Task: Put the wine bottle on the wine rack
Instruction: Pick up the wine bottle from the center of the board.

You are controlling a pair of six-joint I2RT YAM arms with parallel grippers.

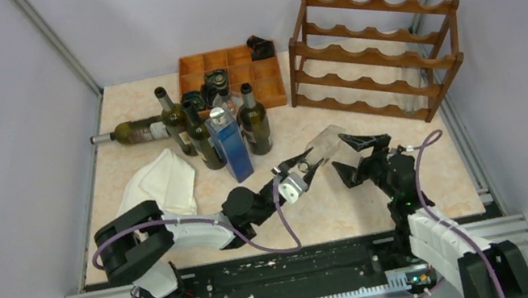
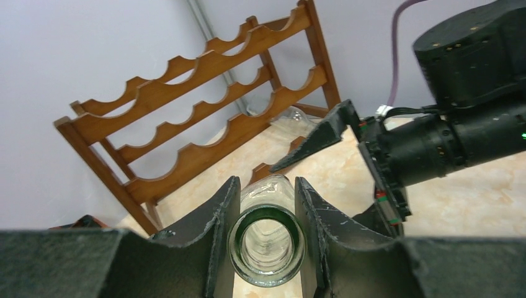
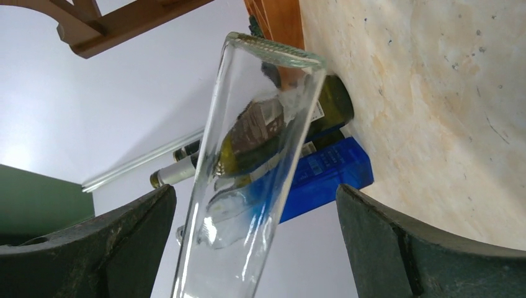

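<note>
Seen from the top view, a white cloth (image 1: 161,185) is found at about nine o'clock on the tabletop (image 1: 338,214), with one dark bottle (image 1: 130,131) laid on its side beyond it at ten o'clock. Three upright dark bottles (image 1: 196,132) are grouped just beside a blue carton (image 1: 230,145), and an orange-brown compartment tray (image 1: 231,73) is set behind them at twelve o'clock. Near the centre, the left gripper (image 1: 301,167) is closed narrowly on the neck of the clear wine bottle (image 1: 325,142), whose mouth is seen between its fingers (image 2: 217,230) in the left wrist view. The wine bottle is held tilted, its base pointed toward one o'clock. The right gripper (image 1: 351,158) is spread wide around the bottle's body, with clear gaps on both sides. The wine rack (image 1: 375,51) is placed at two o'clock, apart from the wine bottle.
</note>
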